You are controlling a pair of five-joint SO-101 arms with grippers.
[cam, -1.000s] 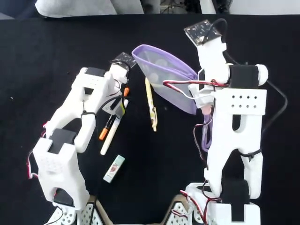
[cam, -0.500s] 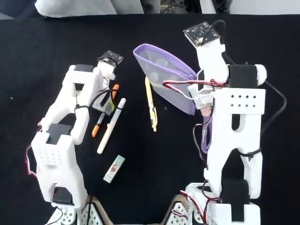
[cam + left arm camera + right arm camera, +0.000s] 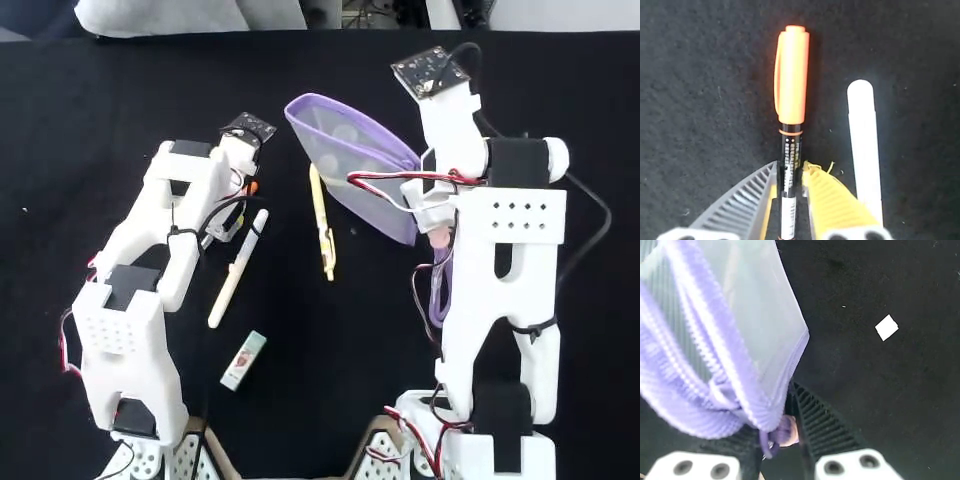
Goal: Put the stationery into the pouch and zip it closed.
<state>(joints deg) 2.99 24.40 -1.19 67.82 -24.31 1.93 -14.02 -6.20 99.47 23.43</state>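
My left gripper (image 3: 790, 187) is shut on the black barrel of an orange-capped marker (image 3: 791, 80), which lies on the black table. In the high view the marker (image 3: 250, 187) pokes out from under that gripper (image 3: 236, 200). A white pen (image 3: 864, 135) lies right beside it, also seen as the white pen (image 3: 238, 268) from above. My right gripper (image 3: 790, 412) is shut on the edge of the purple mesh pouch (image 3: 725, 325). The pouch (image 3: 352, 160) is held up with its open mouth facing the left arm. A yellow pen (image 3: 322, 222) lies between the arms.
A small eraser packet (image 3: 243, 360) lies near the front, between the arm bases. A white scrap (image 3: 886, 327) lies on the black table (image 3: 330, 330) beyond the pouch. A light cloth (image 3: 160, 15) lies past the table's far edge.
The left arm swung left, then back right over the marker, and its fingers now grip the marker's barrel. The marker and white pen shifted slightly. The right arm and pouch stayed put.
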